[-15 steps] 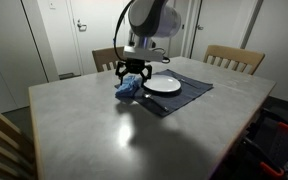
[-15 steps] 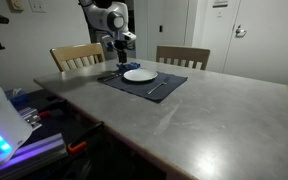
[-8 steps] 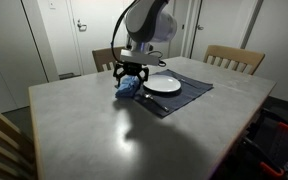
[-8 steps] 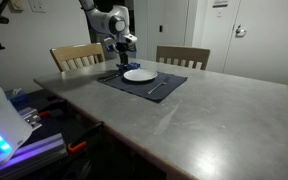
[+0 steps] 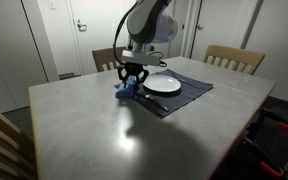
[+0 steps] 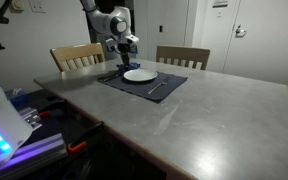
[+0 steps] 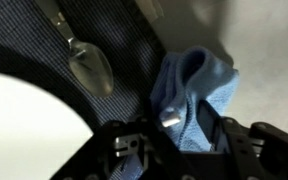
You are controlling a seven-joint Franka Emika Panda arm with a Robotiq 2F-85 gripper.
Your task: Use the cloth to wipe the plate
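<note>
The blue cloth (image 7: 206, 80) lies bunched on the table just off the edge of the dark placemat (image 7: 44, 35); it also shows as a blue heap under the hand in an exterior view (image 5: 125, 91). My gripper (image 7: 187, 113) is down over the cloth, with its folds filling the gap between the fingers (image 7: 170, 118), which press in on them. The white plate (image 5: 164, 84) (image 6: 139, 75) sits on the placemat beside the gripper (image 5: 132, 80) (image 6: 121, 62), and its rim fills the lower left of the wrist view (image 7: 24, 130).
A metal spoon (image 7: 89, 68) lies on the placemat between the plate and the cloth. Wooden chairs (image 5: 234, 58) (image 6: 79, 55) stand along the far side of the grey table (image 5: 104, 130). Another utensil (image 6: 156, 89) lies on the mat's other side.
The fingers have drawn in from wide open and now pinch the cloth's folds. The arm has stayed over the cloth; the plate has not moved.
</note>
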